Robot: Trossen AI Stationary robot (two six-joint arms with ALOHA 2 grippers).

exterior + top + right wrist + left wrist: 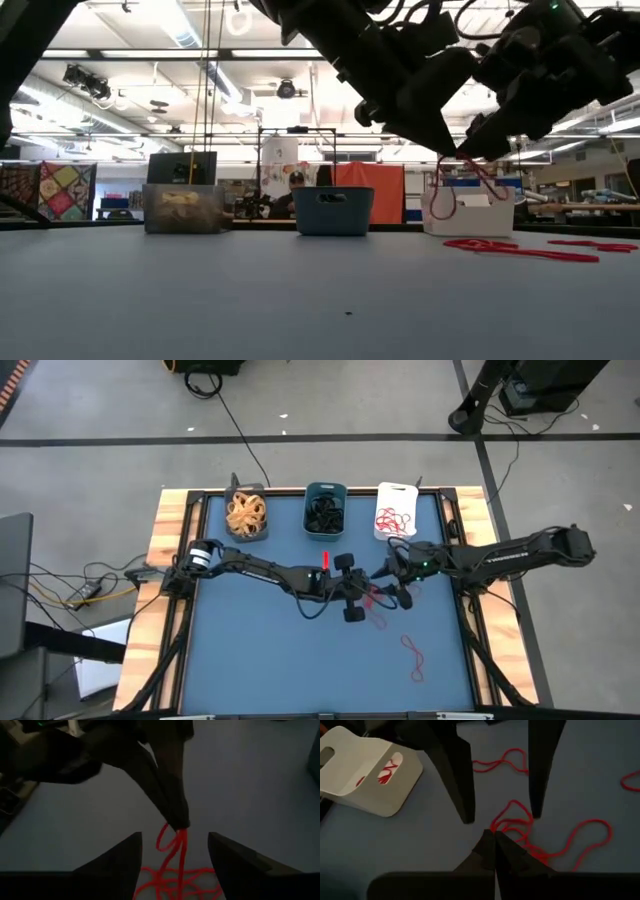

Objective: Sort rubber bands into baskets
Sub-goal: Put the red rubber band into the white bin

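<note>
Thin red rubber bands (512,822) in a tangled bunch, pinched in my shut left gripper (494,836), my right gripper (175,845) spread open around them, near the white basket (367,772)

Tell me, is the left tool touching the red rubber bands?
Touching. In the right wrist view the left tool is shut on the red rubber bands, pinching the strands at its tip.
</note>
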